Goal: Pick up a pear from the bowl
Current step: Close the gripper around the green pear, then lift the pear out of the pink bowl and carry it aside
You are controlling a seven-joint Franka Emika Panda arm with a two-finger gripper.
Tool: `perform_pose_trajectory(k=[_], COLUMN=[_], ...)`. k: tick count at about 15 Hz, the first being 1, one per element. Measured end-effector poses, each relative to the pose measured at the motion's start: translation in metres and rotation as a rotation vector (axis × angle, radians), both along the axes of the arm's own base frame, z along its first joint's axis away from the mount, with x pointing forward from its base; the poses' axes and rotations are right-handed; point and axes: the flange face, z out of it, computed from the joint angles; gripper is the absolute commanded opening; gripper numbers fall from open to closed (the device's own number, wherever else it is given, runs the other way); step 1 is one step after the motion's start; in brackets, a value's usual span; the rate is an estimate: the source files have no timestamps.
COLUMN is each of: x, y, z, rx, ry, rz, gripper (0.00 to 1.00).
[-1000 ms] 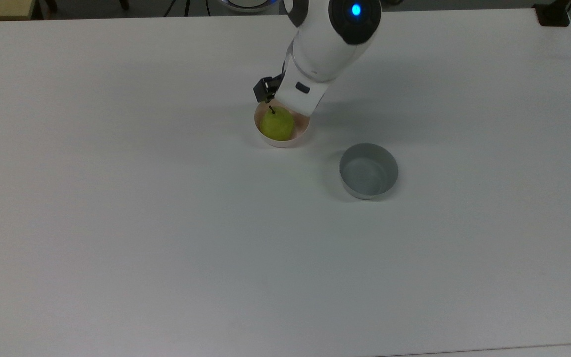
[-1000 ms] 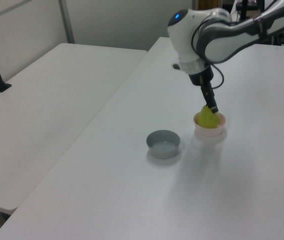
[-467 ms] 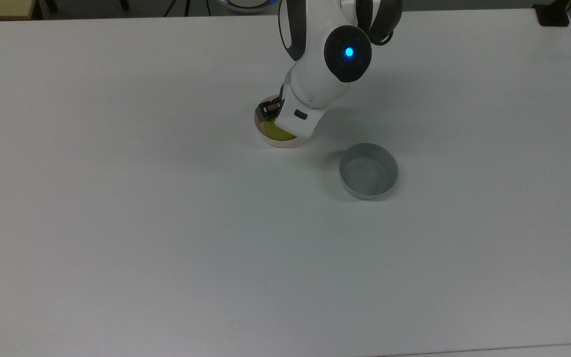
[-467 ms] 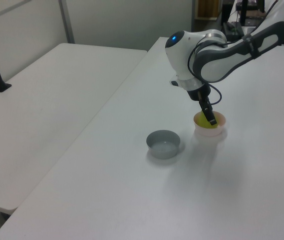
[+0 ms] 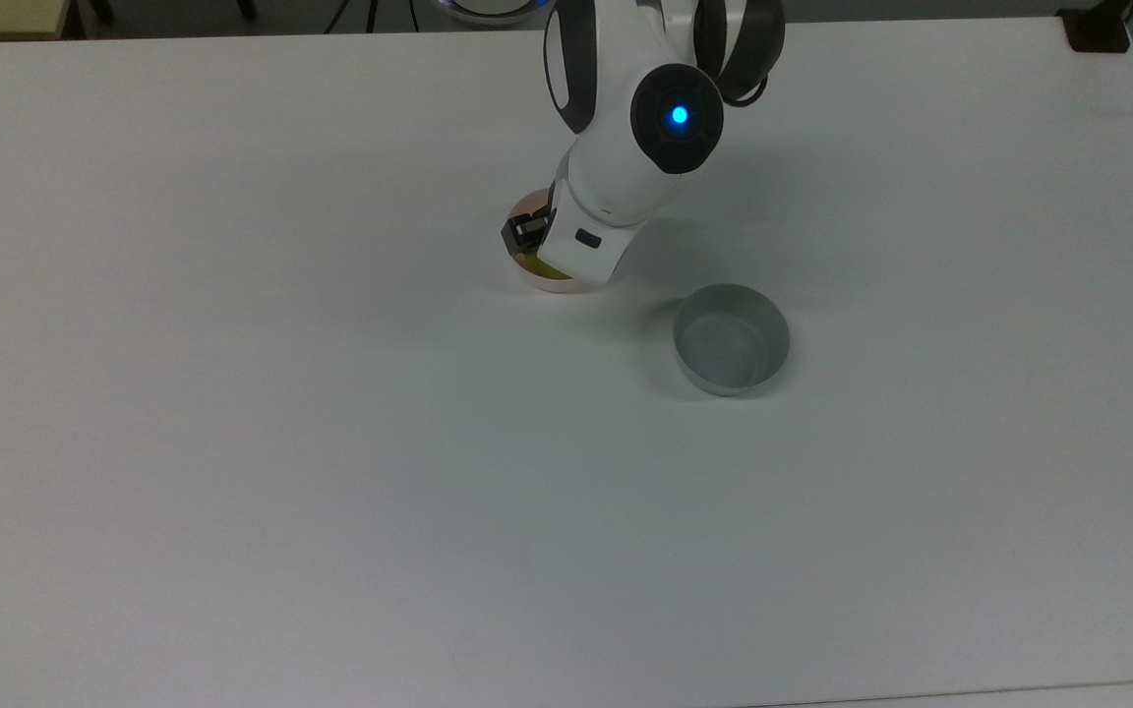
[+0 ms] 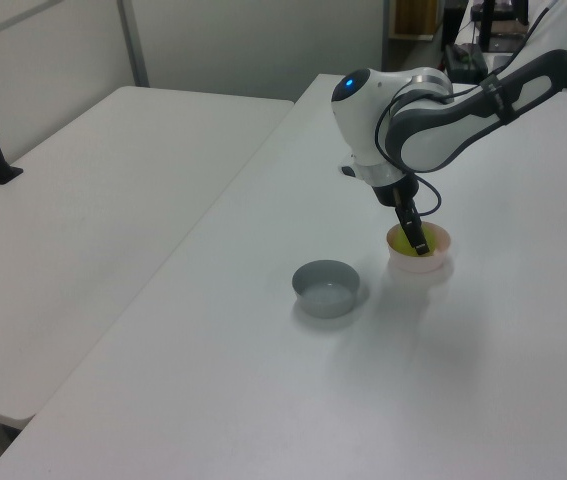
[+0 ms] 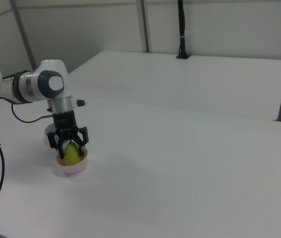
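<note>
I have the pincer (image 7: 69,144) lowered over the pink bowl (image 7: 72,164), its fingers spread wide on either side of the yellow-green pear (image 7: 71,154) that sits inside the bowl, near the middle of the bench (image 5: 330,442) toward its far edge in the top view, with the grey bowl (image 5: 731,338) near it. To do this well I would sink a little further so the pads meet the pear's widest part, staying clear of the bowl rim. Then I would squeeze gently and lift straight up, so the bowl isn't dragged along.

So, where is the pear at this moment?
The pear sits inside the pink bowl, on the right view's left, with the open gripper straddling it. In the left view, the grey bowl stands to its left.
</note>
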Motion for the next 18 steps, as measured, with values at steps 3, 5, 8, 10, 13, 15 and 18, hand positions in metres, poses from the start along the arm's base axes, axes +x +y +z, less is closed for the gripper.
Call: perform_pose_trajectory(k=[3, 5, 8, 10, 13, 15, 18], x=[0.0, 0.0, 0.001, 0.0, -0.006, -0.013, -0.026], y=[0.0, 0.0, -0.001, -0.002, -0.003, -0.005, -0.016], z=[0.0, 0.001, 0.003, 0.017, 0.063, 0.099, 0.142], rx=[0.001, 0.002, 0.004, 0.01, 0.027, 0.059, 0.083], ry=[0.001, -0.001, -0.004, -0.013, -0.015, -0.032, -0.041], rz=[0.002, 0.003, 0.003, 0.0, -0.014, -0.02, -0.037], gripper=[0.5, 0.35, 0.35, 0.3, 0.3, 0.3, 0.3])
